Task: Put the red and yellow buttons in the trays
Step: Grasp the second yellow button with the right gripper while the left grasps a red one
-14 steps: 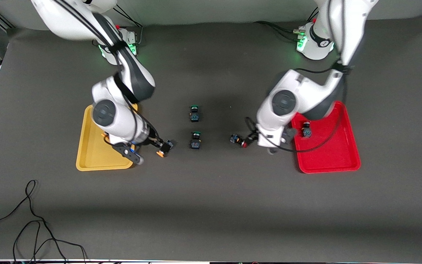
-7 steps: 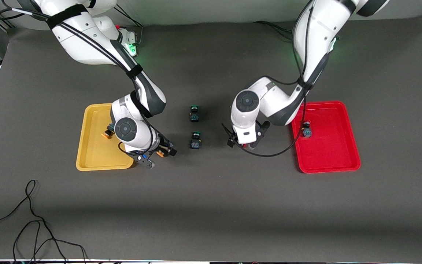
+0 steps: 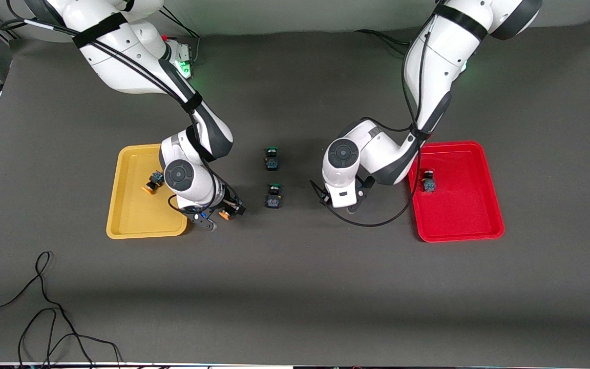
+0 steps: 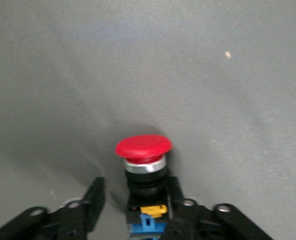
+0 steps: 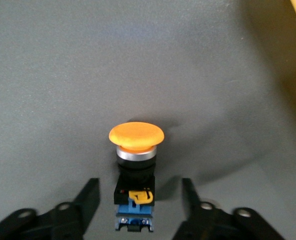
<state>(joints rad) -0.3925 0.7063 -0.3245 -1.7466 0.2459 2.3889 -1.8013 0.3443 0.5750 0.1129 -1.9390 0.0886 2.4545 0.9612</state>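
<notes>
We judge the red-capped button and orange-capped button light, rigid, top-heavy, so the left gripper and right gripper, jaws apart astride each, should clamp the black-and-blue bodies.

Open grey mat stretches unobstructed nearer the front camera; between the yellow tray and red tray, two green-capped switches and both arms crowd the middle
</notes>
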